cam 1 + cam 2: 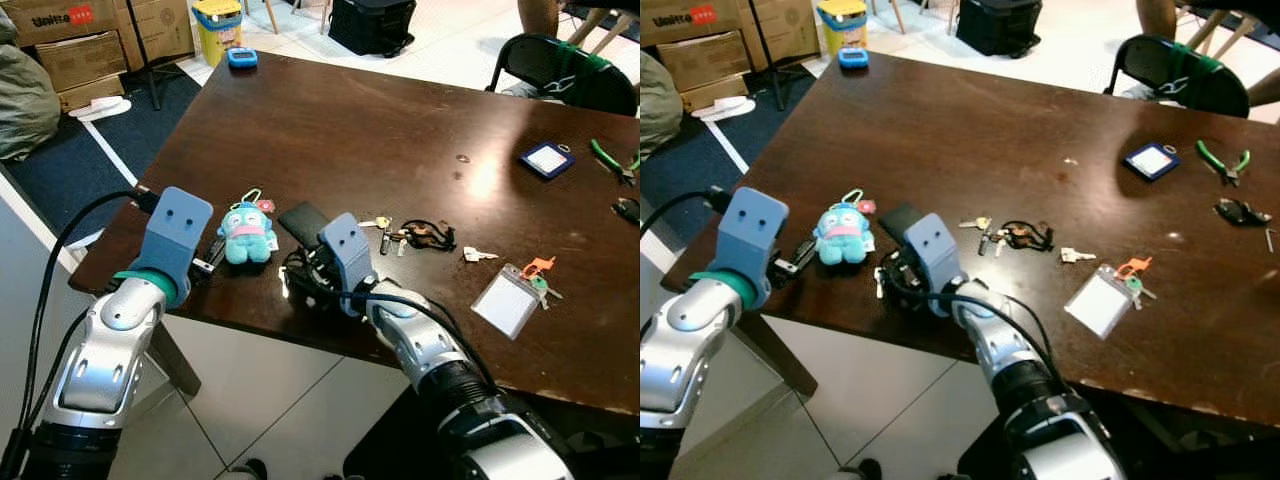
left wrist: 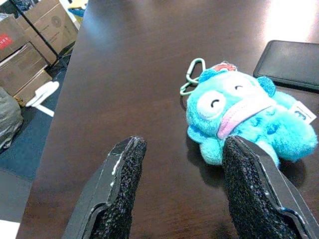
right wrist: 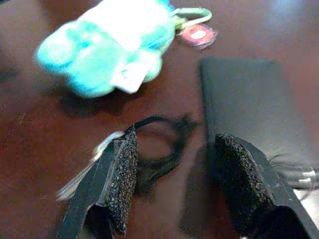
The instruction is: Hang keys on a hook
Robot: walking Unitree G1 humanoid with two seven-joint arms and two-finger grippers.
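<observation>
Keys [image 1: 288, 283] on a black cord loop lie near the front edge of the dark wooden table [image 1: 400, 130], right at the tips of the right gripper [image 1: 305, 278], with the silver blade pointing toward the robot and slightly to its left. From the left eye view, the right arm reaches forward and left from low in the picture, its wrist block tilted over the cord, while the left gripper [image 1: 208, 257] rests at the table's near left edge, just beside a blue plush toy [image 1: 247, 232] that lies with its green carabiner away from the robot. A black phone [image 1: 305, 222] lies just behind the cord, and farther right sit another bunch of keys [image 1: 410, 236], a clear badge holder [image 1: 508, 300] and a blue card holder [image 1: 547, 158]. The right eye view shows the same layout — the right gripper low over the cord, the left arm bent at the table corner. In the left wrist view the left gripper's fingers [image 2: 119, 184] stand wide apart over bare wood, the plush toy touching or just beside one finger. In the right wrist view — somewhat blurred — the right gripper's fingers [image 3: 122, 179] are spread wide astride the cord loop, holding nothing, with the key blade beside one finger and the phone near the other.
</observation>
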